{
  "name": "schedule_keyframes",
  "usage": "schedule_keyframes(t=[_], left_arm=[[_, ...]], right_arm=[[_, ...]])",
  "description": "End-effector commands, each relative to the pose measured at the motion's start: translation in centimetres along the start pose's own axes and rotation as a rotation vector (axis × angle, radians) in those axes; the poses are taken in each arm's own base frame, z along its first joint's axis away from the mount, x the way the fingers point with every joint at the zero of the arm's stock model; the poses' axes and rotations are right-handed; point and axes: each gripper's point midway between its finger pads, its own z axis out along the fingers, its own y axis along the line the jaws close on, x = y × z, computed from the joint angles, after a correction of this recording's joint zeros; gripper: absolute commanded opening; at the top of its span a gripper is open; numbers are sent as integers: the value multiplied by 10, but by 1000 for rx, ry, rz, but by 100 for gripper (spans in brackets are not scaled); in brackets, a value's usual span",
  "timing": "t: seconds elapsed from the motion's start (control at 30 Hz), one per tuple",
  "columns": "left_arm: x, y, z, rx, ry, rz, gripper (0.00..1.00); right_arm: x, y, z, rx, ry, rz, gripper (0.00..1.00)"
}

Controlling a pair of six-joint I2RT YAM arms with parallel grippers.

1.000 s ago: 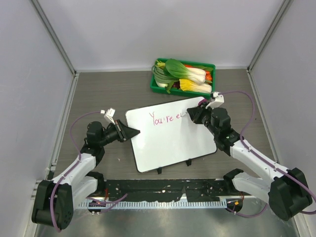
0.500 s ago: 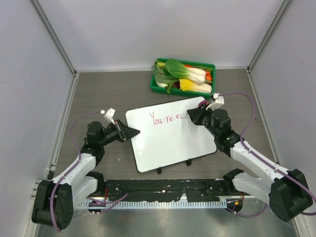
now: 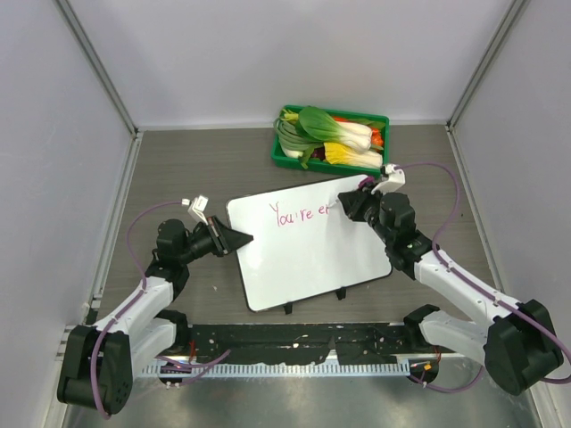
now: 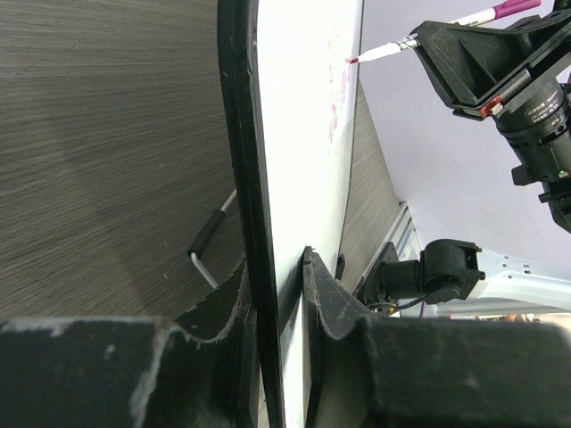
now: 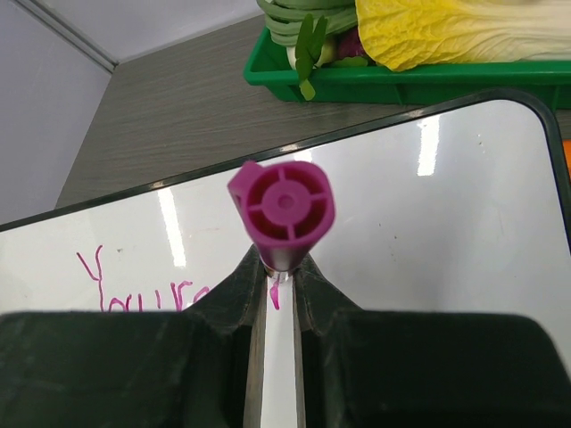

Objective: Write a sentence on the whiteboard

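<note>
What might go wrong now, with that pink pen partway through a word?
The left claw pinches the board by one edge only; pressure from the pen might twist it and skew the writing. The right claw grips the pen narrowly, so it may tilt or slip. The tray lies just past the board's far corner; the right claw might nudge it.
</note>
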Motion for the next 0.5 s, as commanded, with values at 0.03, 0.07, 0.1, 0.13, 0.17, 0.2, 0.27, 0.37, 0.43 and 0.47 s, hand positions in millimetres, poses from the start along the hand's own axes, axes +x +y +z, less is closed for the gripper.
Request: schedule_keyframes(t=[0.03, 0.07, 0.1, 0.13, 0.17, 0.2, 0.27, 0.37, 0.43, 0.47], left_arm=[[3, 44, -2, -175, -13, 128, 0], [3, 44, -2, -177, -12, 127, 0], [3, 44, -2, -177, -12, 127, 0], [4, 44, -2, -177, -10, 127, 0], [3, 44, -2, -176, -11, 128, 0], [4, 44, -2, -176, -11, 129, 0], [3, 44, -2, -176, -13, 130, 0], [3, 44, -2, -177, -12, 129, 0], [3, 44, -2, -177, -12, 129, 0], [3, 44, -2, -176, -11, 129, 0]], right_arm=[[-22, -2, 6, 45, -60, -13, 1], [-22, -3, 7, 47, -59, -12, 1], [-22, -2, 7, 44, -59, -13, 1], [-22, -2, 7, 44, -58, -9, 1], [-21, -3, 7, 48, -58, -12, 1], [-21, -5, 7, 55, -57, -9, 1], [-20, -6, 6, 57, -57, -4, 1], [-18, -8, 6, 63, -51, -6, 1], [-16, -10, 5, 66, -46, -7, 1], [-14, -10, 5, 66, -43, -6, 1]])
